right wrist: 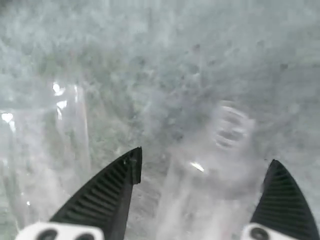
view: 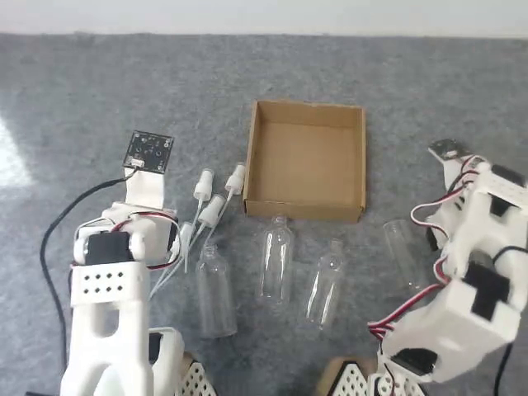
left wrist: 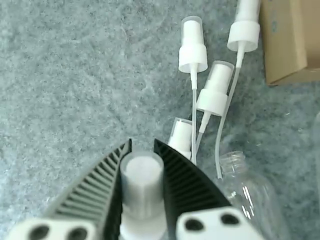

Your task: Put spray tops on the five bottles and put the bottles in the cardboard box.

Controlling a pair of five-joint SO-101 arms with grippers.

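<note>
My left gripper (left wrist: 141, 146) is shut on a white spray top (left wrist: 141, 172), low over the grey carpet. Several other spray tops lie just beyond it, among them one (left wrist: 192, 50) nearest the cardboard box (view: 305, 161) and one (left wrist: 181, 134) close to the fingers. A clear bottle (view: 216, 293) lies beside the left arm, and two more (view: 275, 260) (view: 324, 285) lie in front of the box. My right gripper (right wrist: 205, 156) is open and straddles a lying bottle (right wrist: 229, 131), its threaded neck pointing away. Another bottle (view: 404, 256) lies alongside it.
The box sits open at the middle of the table with nothing inside. Red, black and white cables hang off both arms. Bare carpet stretches left of the spray tops and behind the box.
</note>
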